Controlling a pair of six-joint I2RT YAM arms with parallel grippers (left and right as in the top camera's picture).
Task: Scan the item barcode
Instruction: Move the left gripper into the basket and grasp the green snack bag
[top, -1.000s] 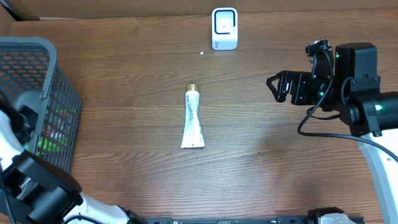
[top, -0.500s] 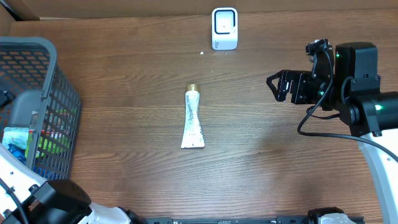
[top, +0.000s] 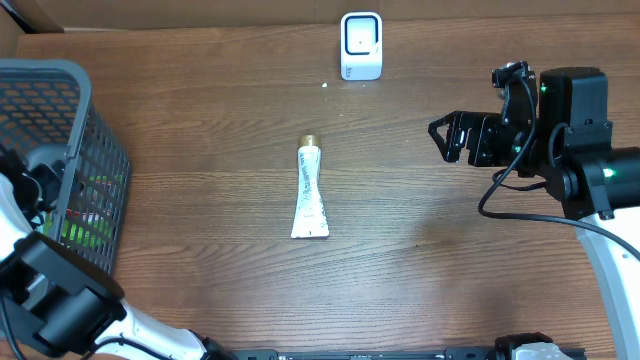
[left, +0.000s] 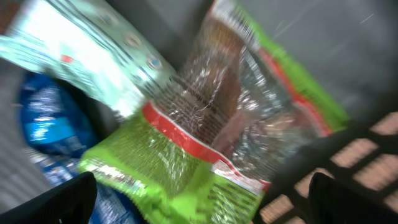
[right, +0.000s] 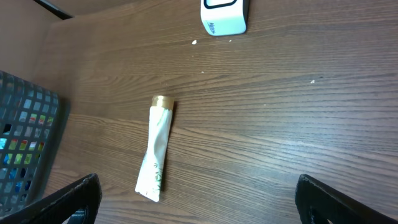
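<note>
White tube on table; L hand apart over green packet in basket, R hand apart.

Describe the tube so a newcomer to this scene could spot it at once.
On the wooden table, between the grey mesh basket at the left and the white scanner at the far edge, a tube lies flat near the centre. It alone is slim, white and gold-capped.

The left arm is reaching in from the near left edge, the left end effector pointing downward, jaws spread wide. The right end effector is hovering far right, facing leftward, jaws likewise apart, empty.
</note>
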